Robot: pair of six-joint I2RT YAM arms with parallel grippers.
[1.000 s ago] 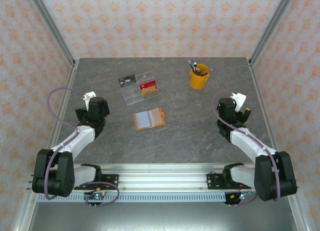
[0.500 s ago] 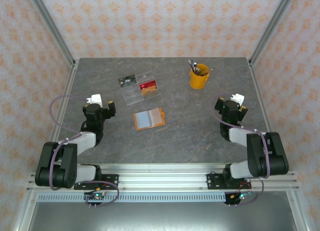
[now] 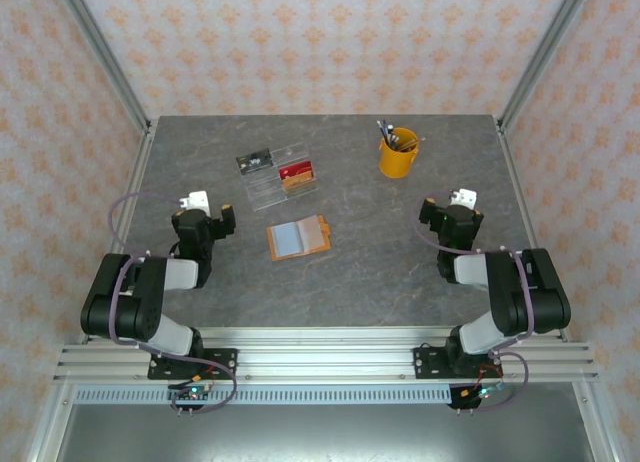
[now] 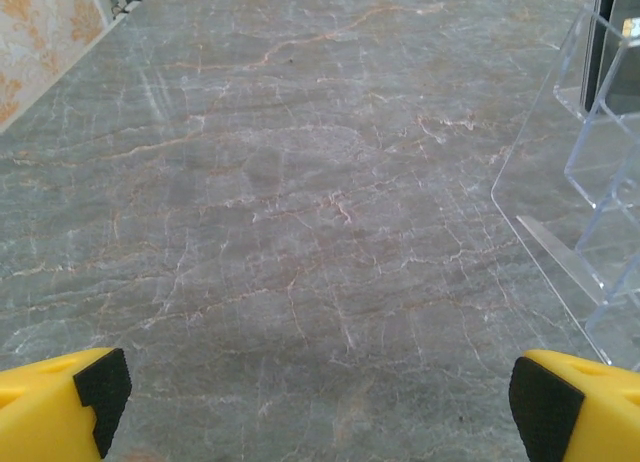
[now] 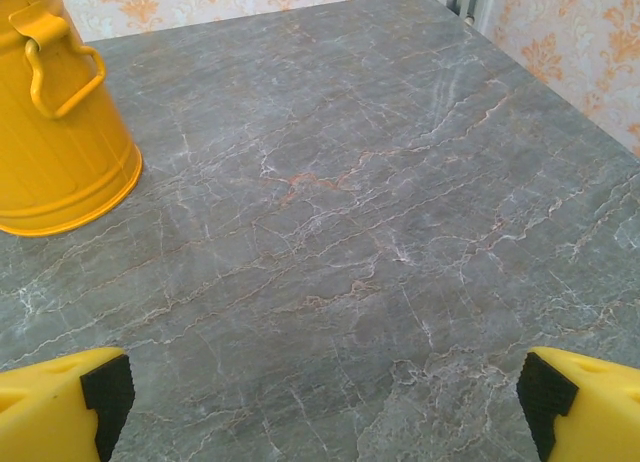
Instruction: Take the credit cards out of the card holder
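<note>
The orange-tan card holder [image 3: 298,238] lies open and flat at the table's middle, its grey-blue inner panel facing up. A red card [image 3: 295,169] sits in the clear acrylic tray [image 3: 268,185] behind it, and a dark card [image 3: 254,161] rests at the tray's far left end. My left gripper [image 3: 202,220] is low over the table to the left of the holder, open and empty. In the left wrist view its fingertips [image 4: 98,387] are spread wide. My right gripper [image 3: 450,214] is far right of the holder, also open and empty, its fingertips [image 5: 105,392] wide apart.
A yellow cup [image 3: 398,154] holding pens stands at the back right and appears large at the left of the right wrist view as cup [image 5: 55,112]. The acrylic tray [image 4: 590,182] edges into the left wrist view on the right. Patterned walls enclose the table.
Both arms have swung inward and lowered. The left gripper shifted slightly right, the right gripper slightly left. The card holder and tray have not moved.
</note>
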